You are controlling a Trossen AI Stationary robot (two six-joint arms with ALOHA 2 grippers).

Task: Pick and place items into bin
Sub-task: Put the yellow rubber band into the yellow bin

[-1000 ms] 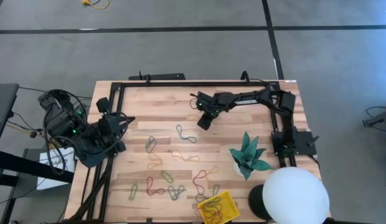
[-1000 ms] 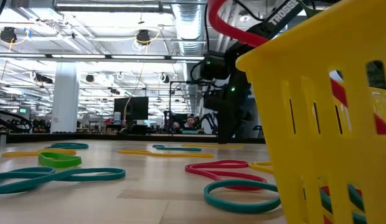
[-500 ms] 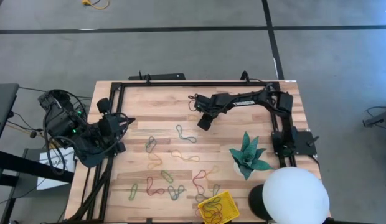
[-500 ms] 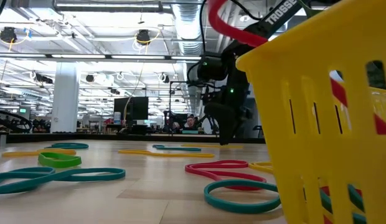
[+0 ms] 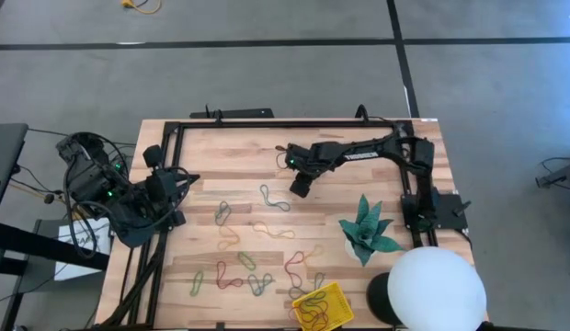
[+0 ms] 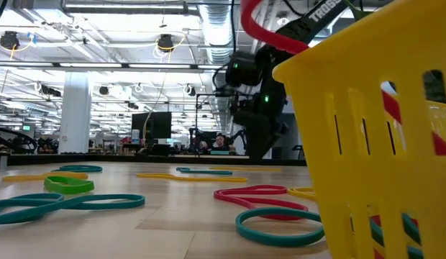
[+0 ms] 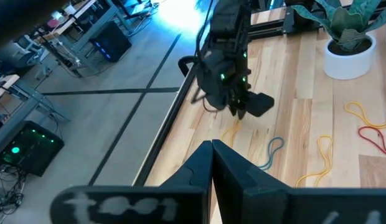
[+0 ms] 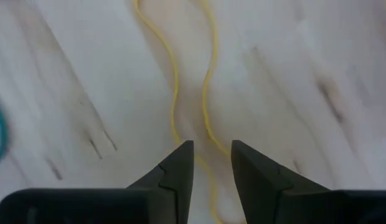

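Hovers with the right gripper [image 5: 301,184] low over the far middle of the table [image 5: 230,147], fingers [image 8: 178,169] parted by a narrow gap and gripping nothing. Parks the left gripper [image 7: 211,152] at the left edge, fingers pressed together on nothing.

Across the table, from big to small:
- Passes over the white sphere [image 5: 437,290] at the near right corner; no part in the job.
- Likewise the teal spiky potted plant just beyond it, well clear of the working gripper.
- Finds the bin [image 5: 337,295] at the near edge, beside the sphere, already holding several loops, a red one arching over its rim in the low view.
- Counts many scattered loops [image 5: 257,280] lying flat between gripper and bin.
- Picks out the target, judging by the right wrist view: a thin yellow loop [image 8: 192,81] directly ahead of the parted fingers, its two strands running close together.

To do this step well:
- Come straight down so both strands fall inside the gap, and touch the wood before closing, since so thin a band slips under raised tips.
- Close fully, then lift slowly and check that it hangs from the fingers.
- Steer clear of the blue-green loop [image 5: 274,198] nearby, to avoid dragging it along.
- Carry high enough to clear the bin's rim.
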